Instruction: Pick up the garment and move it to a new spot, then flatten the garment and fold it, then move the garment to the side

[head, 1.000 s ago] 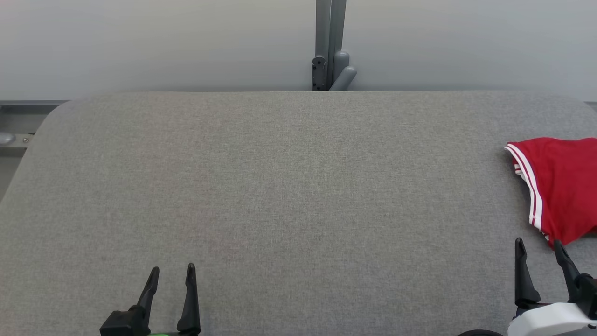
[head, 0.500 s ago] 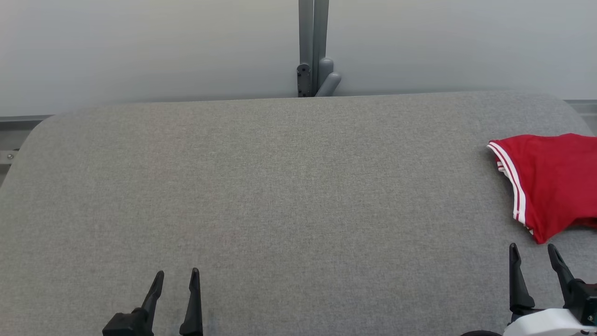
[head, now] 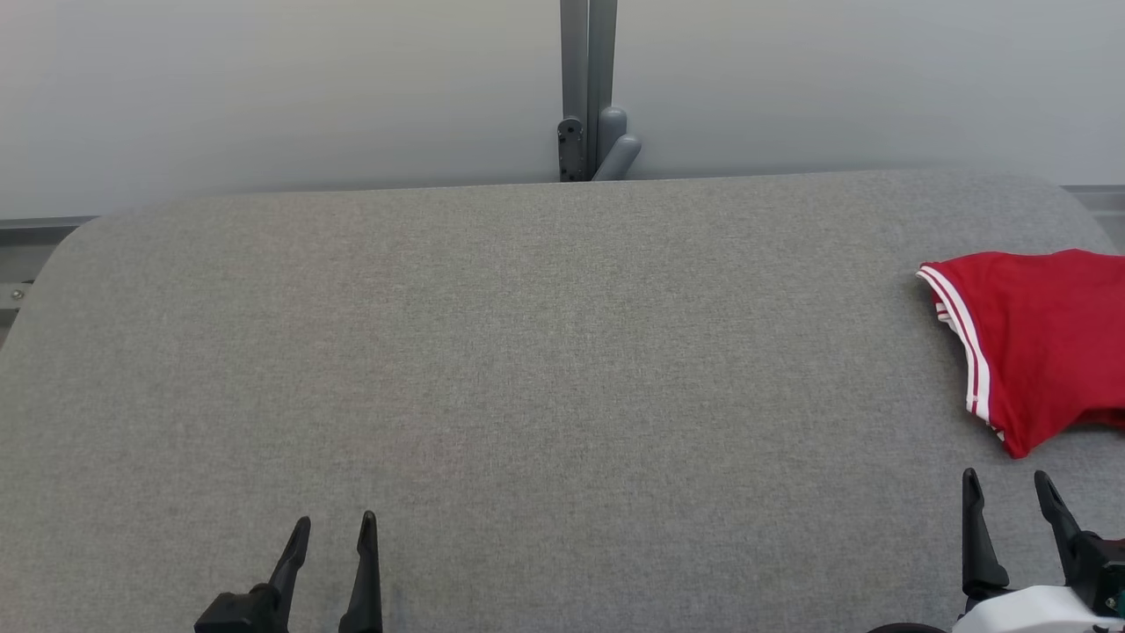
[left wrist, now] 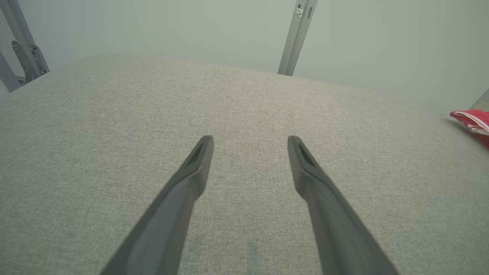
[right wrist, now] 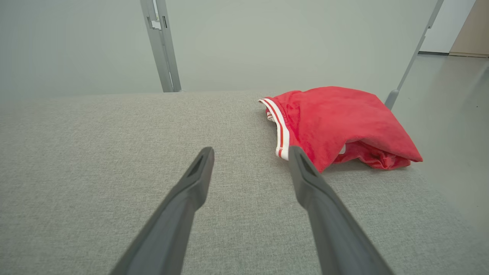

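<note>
The garment [head: 1037,338] is a red piece with white-striped trim, lying bunched at the right edge of the grey fabric table [head: 527,352]. In the right wrist view the garment [right wrist: 336,122] sits just beyond the right finger's tip. My right gripper [head: 1006,492] stands open near the table's front right, a little short of the garment and not touching it. At the front left my left gripper [head: 334,532] is open too, with nothing between its fingers. A sliver of the garment [left wrist: 473,122] shows at the far right of the left wrist view.
A grey metal post [head: 589,88] with a bracket rises behind the table's far edge, against a pale wall. Another post [right wrist: 412,57] stands close behind the garment at the table's right end, where the floor drops away.
The head camera has swung to the right, shifting the whole picture left. Both grippers have sunk slightly toward the bottom edge. The garment lies as before.
</note>
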Available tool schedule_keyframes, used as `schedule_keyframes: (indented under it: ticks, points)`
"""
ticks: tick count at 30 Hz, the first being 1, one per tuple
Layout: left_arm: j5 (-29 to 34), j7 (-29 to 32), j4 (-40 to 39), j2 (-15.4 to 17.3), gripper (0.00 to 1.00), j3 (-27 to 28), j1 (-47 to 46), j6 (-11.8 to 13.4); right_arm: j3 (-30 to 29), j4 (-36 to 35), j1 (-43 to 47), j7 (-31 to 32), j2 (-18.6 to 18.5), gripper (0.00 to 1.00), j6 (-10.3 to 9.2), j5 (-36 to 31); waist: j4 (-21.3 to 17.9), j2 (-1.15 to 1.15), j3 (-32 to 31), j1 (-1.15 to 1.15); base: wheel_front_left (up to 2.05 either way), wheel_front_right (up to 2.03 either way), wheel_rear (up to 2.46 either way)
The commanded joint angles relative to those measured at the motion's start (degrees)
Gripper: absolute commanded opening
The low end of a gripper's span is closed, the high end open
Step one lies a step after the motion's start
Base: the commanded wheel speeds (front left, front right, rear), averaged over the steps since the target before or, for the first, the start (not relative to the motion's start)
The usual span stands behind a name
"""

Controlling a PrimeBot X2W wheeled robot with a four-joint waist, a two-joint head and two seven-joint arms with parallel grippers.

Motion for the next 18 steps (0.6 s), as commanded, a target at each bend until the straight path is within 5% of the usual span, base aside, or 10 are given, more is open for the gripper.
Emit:
schedule_keyframes:
  ticks: [1,18]
  points:
    - [-0.28,0.01,0.02,0.13,1.00,0.28,-0.67,-0.28,0.11,0.22,-0.19,-0.19,-0.10,1.00,-0.09,0.29,0.04,0.00,0.00,0.00,0.00,0.00,0.00]
    - [-0.25,0.01,-0.30,0.13,1.00,0.54,-1.20,-0.16,-0.10,0.68,-0.82,-0.16,-0.15,1.00,-0.09,0.14,-1.88,0.00,0.32,0.00,0.00,0.00,0.00]
